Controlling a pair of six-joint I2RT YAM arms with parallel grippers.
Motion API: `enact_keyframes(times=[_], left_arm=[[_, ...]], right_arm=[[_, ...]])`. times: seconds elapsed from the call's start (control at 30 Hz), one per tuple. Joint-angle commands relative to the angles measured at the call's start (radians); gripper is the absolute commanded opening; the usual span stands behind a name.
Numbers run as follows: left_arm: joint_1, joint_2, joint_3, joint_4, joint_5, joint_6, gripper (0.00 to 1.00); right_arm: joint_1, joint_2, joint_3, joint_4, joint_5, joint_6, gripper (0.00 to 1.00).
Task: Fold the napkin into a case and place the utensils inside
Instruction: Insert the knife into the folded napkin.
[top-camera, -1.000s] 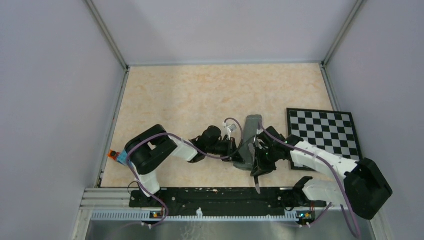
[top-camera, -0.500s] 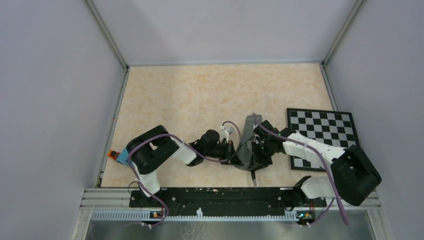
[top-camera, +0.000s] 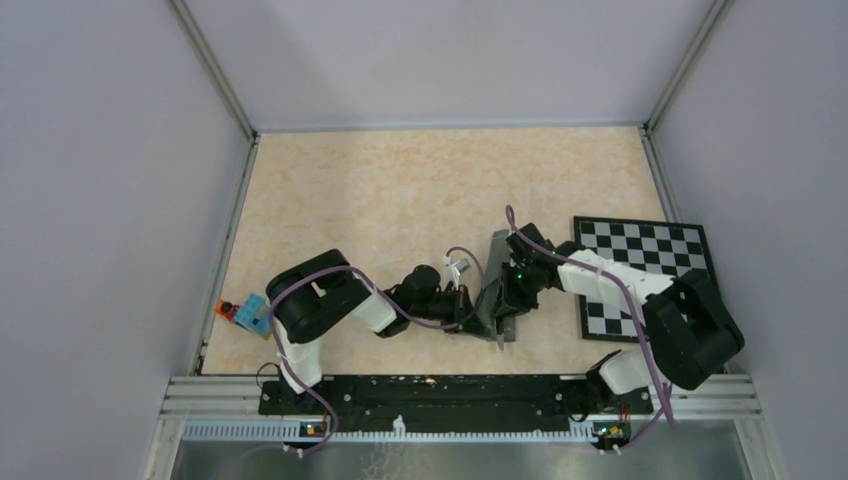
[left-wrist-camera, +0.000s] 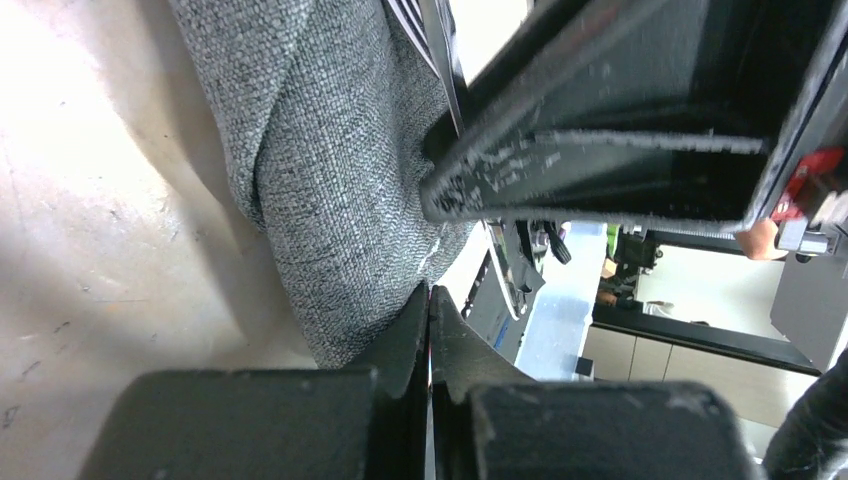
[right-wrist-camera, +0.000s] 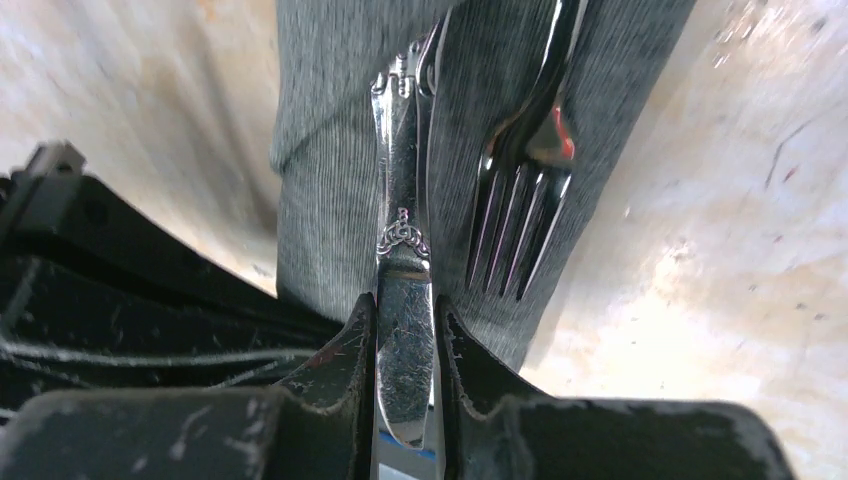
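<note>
The napkin, folded into a narrow dark grey case, lies at the near middle of the table. In the right wrist view the case holds the fork, tines sticking out toward me, beside the knife. My right gripper is shut on the knife's blade, with the handle lying on the cloth at the case's mouth. My left gripper is shut, its tips pinching the near edge of the cloth. In the top view both grippers meet at the case's near end, the left and the right.
A black-and-white checkered board lies right of the case, under the right arm. A small orange and blue object sits at the table's left near edge. The right gripper's black body hangs close above the left fingers.
My right gripper has moved away from the near edge along the case, carrying the knife with it, so less blade sticks out below. The left gripper stayed at the case's edge.
</note>
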Motion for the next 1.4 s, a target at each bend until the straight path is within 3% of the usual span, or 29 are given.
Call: enact_keyframes(times=[0.0,1.0,1.37], left_arm=[[-0.004,0.022,-0.019,0.054,-0.002,0.004,0.0],[-0.007,0.04,-0.034,0.102,0.01,-0.001,0.0],[-0.009,0.013,-0.039,0.101,0.001,-0.001,0.0]], right_arm=[[-0.038,0.043,0.067,0.088,0.037,-0.001,0.0],[-0.078,0.126,0.151,0.229,0.166,0.062,0.0],[-0.078,0.086,0.14,0.207,0.118,0.031,0.33]])
